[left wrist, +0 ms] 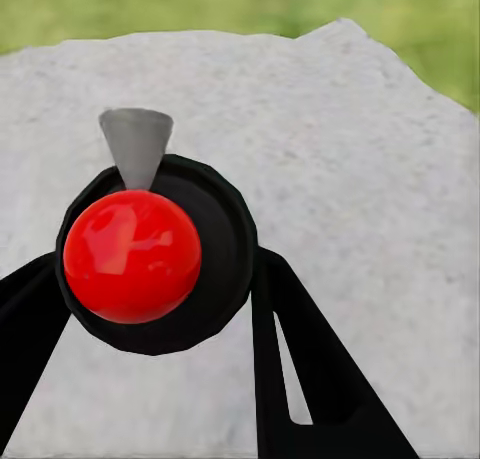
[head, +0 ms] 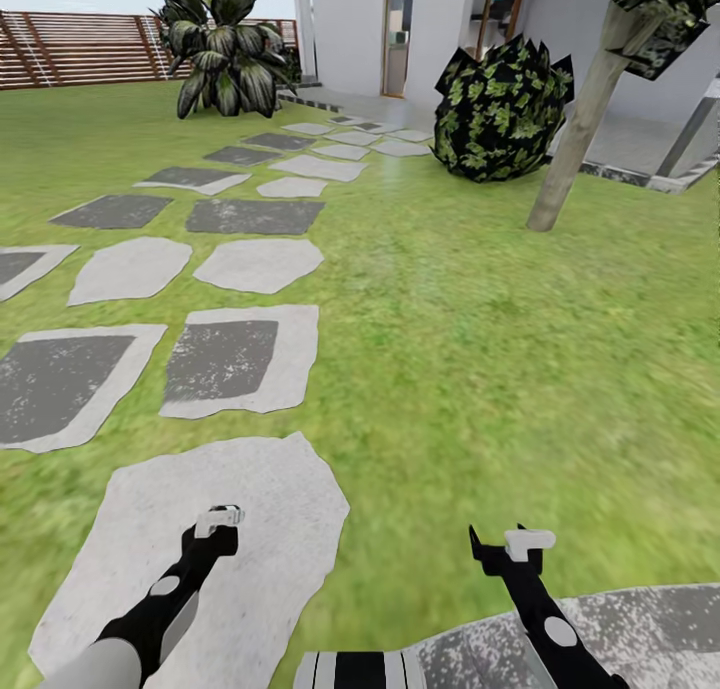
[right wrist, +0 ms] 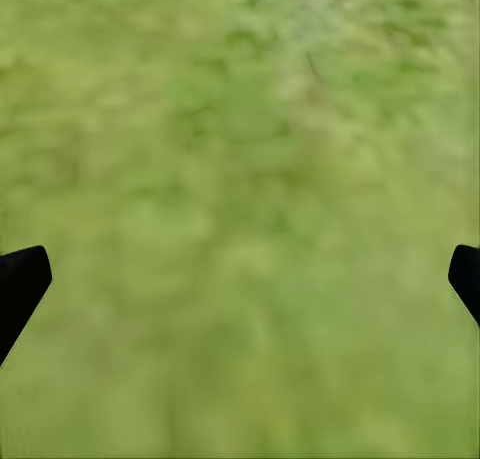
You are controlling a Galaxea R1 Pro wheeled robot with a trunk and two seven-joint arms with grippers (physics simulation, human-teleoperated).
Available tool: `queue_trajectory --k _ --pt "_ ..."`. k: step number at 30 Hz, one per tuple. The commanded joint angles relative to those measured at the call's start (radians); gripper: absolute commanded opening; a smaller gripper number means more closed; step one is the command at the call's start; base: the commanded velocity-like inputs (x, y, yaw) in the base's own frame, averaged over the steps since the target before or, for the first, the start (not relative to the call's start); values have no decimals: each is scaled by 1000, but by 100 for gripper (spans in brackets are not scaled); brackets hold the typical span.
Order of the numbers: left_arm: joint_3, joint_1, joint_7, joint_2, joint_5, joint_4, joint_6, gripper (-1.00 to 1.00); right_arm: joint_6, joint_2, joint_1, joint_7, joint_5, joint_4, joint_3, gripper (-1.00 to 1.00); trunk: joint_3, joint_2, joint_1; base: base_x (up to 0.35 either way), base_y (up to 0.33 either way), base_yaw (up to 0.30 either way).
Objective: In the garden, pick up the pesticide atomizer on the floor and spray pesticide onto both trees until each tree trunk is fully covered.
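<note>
In the left wrist view the pesticide atomizer (left wrist: 132,256) is a dark cylinder with a round red top and a grey nozzle. My left gripper (left wrist: 150,279) is shut on it, one black finger on each side. That gripper (head: 215,529) hangs low over a pale stone slab of the floor (head: 260,509). My right gripper (head: 510,544) is open above grass, and its fingertips (right wrist: 20,284) stand far apart with nothing between them. One tree trunk (head: 575,139), grey-brown, rises at the far right under a dark crown (head: 650,9).
Stepping slabs (head: 255,264) lead away toward the white house (head: 350,29). A round leafy bush (head: 500,109) stands left of the trunk, a broad-leaved plant (head: 225,49) by the slat fence (head: 70,49). Rough grey paving (head: 640,619) lies under my right arm.
</note>
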State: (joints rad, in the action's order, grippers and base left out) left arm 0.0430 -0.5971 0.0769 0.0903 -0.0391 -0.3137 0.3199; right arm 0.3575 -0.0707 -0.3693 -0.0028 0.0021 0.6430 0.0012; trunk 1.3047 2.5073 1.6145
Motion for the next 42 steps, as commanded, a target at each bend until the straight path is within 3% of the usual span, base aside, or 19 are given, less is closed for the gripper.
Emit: queue_trajectory --k 1,6,9,14,19,32,42 --pt "5 6 8 0 -5 -1 2 -100 3 1 0 0 0 -2 0 100 -3 0 -1 0 0 0" --pt "6 71 8 4 -4 0 2 -100 6 1 2 0 1 -8 0 100 -23 -1 -3 0 0 0" --pt "7 136 5 25 -5 -4 1 -100 9 -7 20 -1 2 -8 -2 100 -37 -2 -4 0 0 0" --pt "6 156 5 37 -4 2 -1 -100 11 -13 78 -1 0 -6 -4 100 -63 -3 -6 0 0 0" --pt "7 210 4 41 -5 -5 -1 -100 30 -28 128 1 1 -10 -4 100 -90 -4 -9 0 0 0" --pt "13 227 4 50 -5 3 -1 -100 36 -30 141 -1 -1 -101 -3 100 -161 -7 -15 0 0 0" --pt "28 237 4 49 -5 4 2 -100 36 -25 141 -2 -1 -120 -2 100 -207 -77 -53 0 0 0"
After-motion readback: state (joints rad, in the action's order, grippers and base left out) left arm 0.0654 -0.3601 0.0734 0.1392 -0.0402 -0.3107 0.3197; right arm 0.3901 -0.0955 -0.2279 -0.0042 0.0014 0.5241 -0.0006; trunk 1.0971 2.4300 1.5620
